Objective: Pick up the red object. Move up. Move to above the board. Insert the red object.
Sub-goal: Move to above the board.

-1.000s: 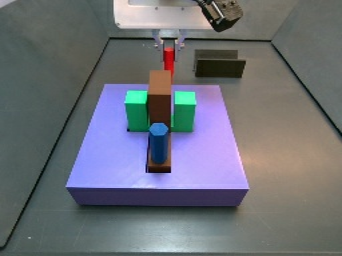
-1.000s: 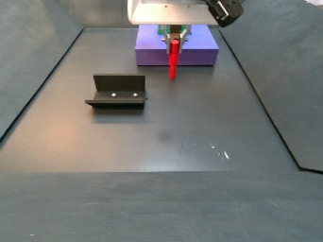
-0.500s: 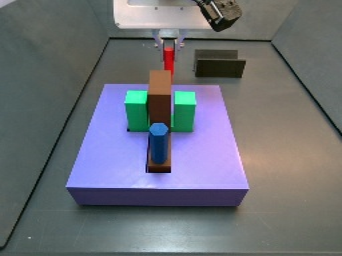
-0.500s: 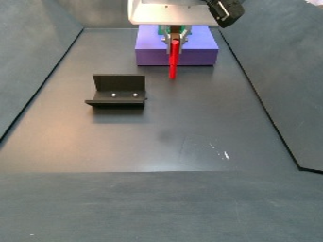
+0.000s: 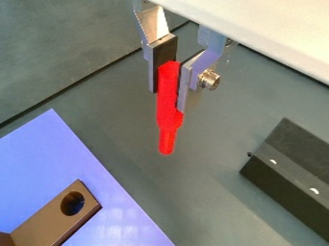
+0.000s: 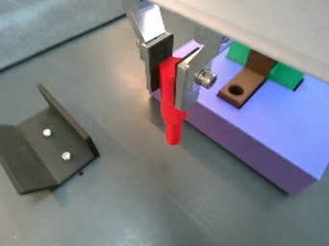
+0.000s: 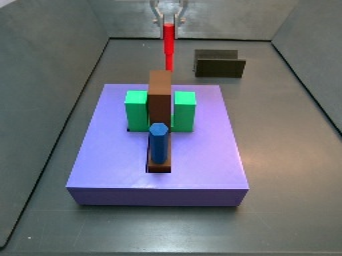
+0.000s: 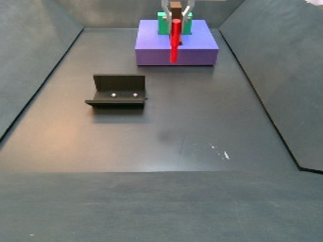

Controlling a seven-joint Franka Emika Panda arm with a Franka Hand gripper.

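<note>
My gripper (image 5: 176, 65) is shut on the top of the red object (image 5: 167, 106), a slim red peg hanging upright below the fingers. In a side view the gripper (image 7: 168, 12) holds the peg (image 7: 170, 45) in the air beyond the far edge of the board (image 7: 201, 160). The lavender board carries two green blocks (image 7: 136, 110), a brown block (image 7: 160, 95) and a blue peg (image 7: 158, 143). In a wrist view the peg (image 6: 171, 101) hangs beside the board's edge (image 6: 257, 139), near a brown block with a round hole (image 6: 244, 85).
The fixture (image 8: 116, 91) stands on the dark floor away from the board; it also shows in a side view (image 7: 219, 64) and in both wrist views (image 5: 290, 173) (image 6: 45, 144). Grey walls enclose the floor.
The gripper has moved up with the red peg in it; the arm's white wrist body has left the top of both side views. The board and fixture have not moved.
</note>
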